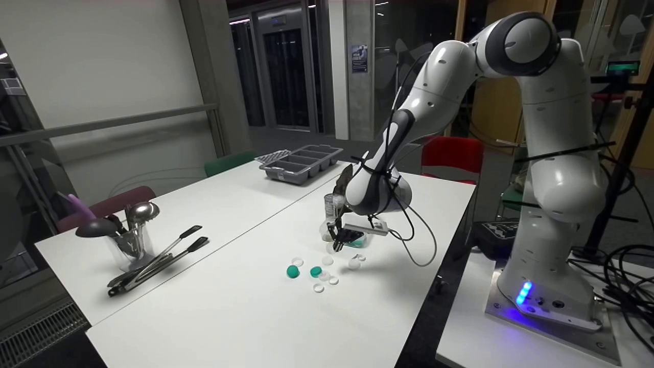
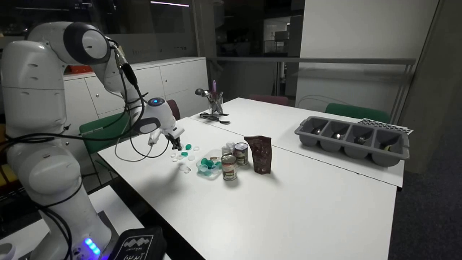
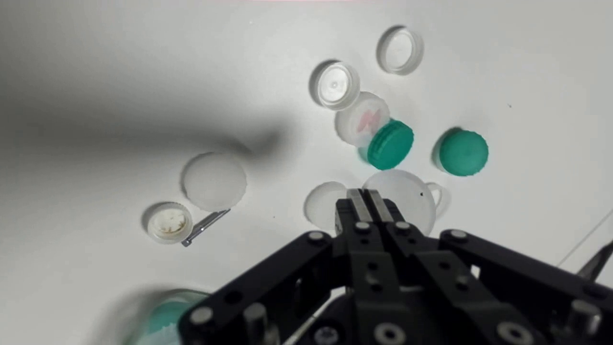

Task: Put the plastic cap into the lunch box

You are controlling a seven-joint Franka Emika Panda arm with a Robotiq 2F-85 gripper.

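Observation:
Several plastic caps lie loose on the white table. A green cap (image 3: 463, 153) lies flat, and another green cap (image 3: 391, 144) leans tilted on a white cap with a pink mark (image 3: 360, 120). Other white caps (image 3: 215, 182) lie around them, also seen in both exterior views. The lunch box (image 2: 199, 169), a clear container with green caps inside, stands beside the loose caps; part of it shows at the lower left of the wrist view (image 3: 165, 316). My gripper (image 3: 365, 192) is nearly shut, holding something, pointing down above a white cap (image 3: 322, 206) and a white round lid with a loop (image 3: 407, 191).
Cans (image 2: 229, 169) and a brown pouch (image 2: 260, 155) stand close behind the lunch box. A grey compartment tray (image 1: 291, 176) sits at the table's far end. A cup of utensils (image 1: 130, 248) and tongs (image 1: 158, 266) are at the opposite end.

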